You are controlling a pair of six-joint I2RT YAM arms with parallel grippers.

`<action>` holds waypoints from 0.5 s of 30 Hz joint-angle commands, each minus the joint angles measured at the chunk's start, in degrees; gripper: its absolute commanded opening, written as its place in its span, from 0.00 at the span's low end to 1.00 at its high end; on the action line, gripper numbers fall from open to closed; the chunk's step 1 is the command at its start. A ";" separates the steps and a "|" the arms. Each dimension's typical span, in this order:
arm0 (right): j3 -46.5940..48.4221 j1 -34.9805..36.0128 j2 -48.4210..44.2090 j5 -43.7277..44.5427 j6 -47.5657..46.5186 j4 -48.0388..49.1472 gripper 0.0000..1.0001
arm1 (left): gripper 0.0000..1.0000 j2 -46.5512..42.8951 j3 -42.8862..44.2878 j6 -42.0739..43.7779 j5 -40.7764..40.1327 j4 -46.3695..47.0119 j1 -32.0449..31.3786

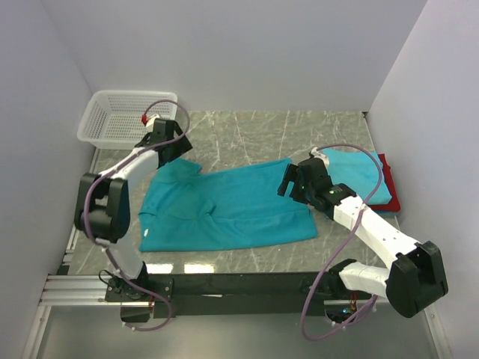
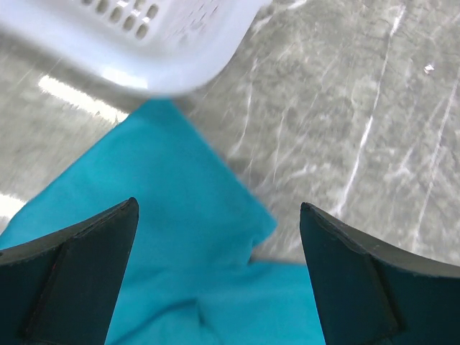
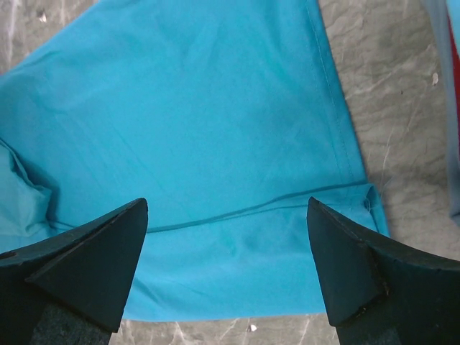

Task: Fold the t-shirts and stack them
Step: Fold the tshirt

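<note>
A teal t-shirt (image 1: pixel 224 208) lies spread out flat in the middle of the marble table. In the top view my left gripper (image 1: pixel 174 146) hovers over its far-left sleeve. The left wrist view shows that gripper (image 2: pixel 219 207) open above the sleeve cloth (image 2: pixel 165 244), holding nothing. My right gripper (image 1: pixel 294 183) is over the shirt's right end. It is open (image 3: pixel 227 204), with the stitched hem (image 3: pixel 237 208) lying flat between its fingers and not gripped. A folded light blue t-shirt (image 1: pixel 359 173) rests on a folded red one (image 1: pixel 391 200) at the right.
A white mesh basket (image 1: pixel 123 116) stands at the far left corner; its rim (image 2: pixel 144 50) shows just beyond the sleeve. White walls close in left, back and right. The folded stack's edge (image 3: pixel 453 144) lies right of the hem.
</note>
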 commanded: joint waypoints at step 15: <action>-0.76 -4.27 0.10 -1.74 -2.02 3.90 0.97 | 0.96 19.42 20.24 -1.28 -7.94 -11.31 0.30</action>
